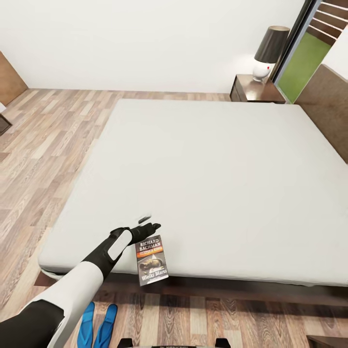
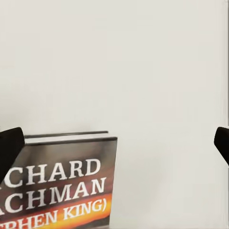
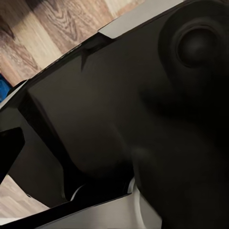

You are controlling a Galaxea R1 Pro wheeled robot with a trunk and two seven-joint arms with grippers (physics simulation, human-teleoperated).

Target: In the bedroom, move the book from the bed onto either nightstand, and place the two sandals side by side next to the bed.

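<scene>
Head high; left wrist near book [image 2: 62, 183]

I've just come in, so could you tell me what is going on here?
The robot's left gripper hovers open over the bed, just beyond the book, which lies flat at the mattress's near edge, not gripped. Two sandals lie together on the floor beside the bed. A nightstand with a lamp stands at the far side.

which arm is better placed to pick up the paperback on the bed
Left. The left gripper hovers open just beyond the dark Richard Bachman paperback at the pale mattress edge; the right wrist view shows the robot's own dark body.
</scene>
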